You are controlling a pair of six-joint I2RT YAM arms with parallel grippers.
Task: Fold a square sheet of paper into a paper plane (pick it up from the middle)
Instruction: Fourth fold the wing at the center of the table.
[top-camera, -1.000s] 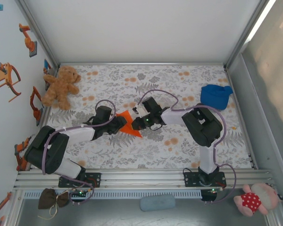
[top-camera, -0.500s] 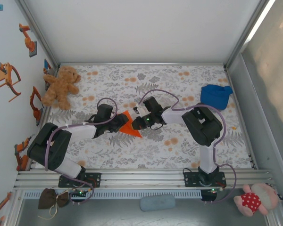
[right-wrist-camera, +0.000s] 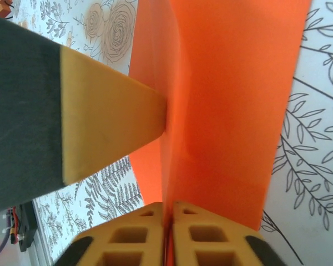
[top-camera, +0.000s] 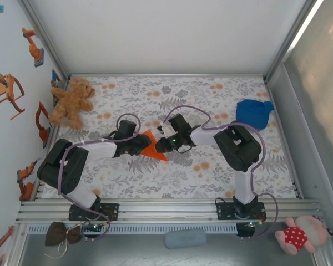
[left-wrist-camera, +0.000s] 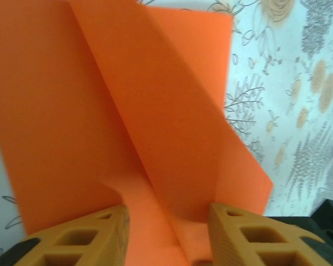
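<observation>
**Two arms meet over a creased orange sheet at mid-table**

A teddy bear (top-camera: 72, 102) sits in the far left corner of the floral tabletop (top-camera: 211, 172). The left gripper (top-camera: 146, 145) reaches in from the left, low over the orange paper (top-camera: 155, 151), which lies near the middle of the tabletop, a little left of centre. Its wrist camera shows its two yellow fingers (left-wrist-camera: 80, 238) standing apart, with a raised fold of the paper (left-wrist-camera: 100, 111) running down between them and neither pad pressed on it. From the right, the right gripper (top-camera: 161, 146) has its jaws pressed together on the standing crease of the paper (right-wrist-camera: 233, 111). In its wrist camera the fingertips (right-wrist-camera: 202, 235) nearly touch, a thin orange edge caught between them, while one finger of the left gripper (right-wrist-camera: 111, 116) touches the sheet from the side. A blue cloth lump (top-camera: 253, 112) lies by the right edge, towards the far corner, well apart from both arms.
</observation>
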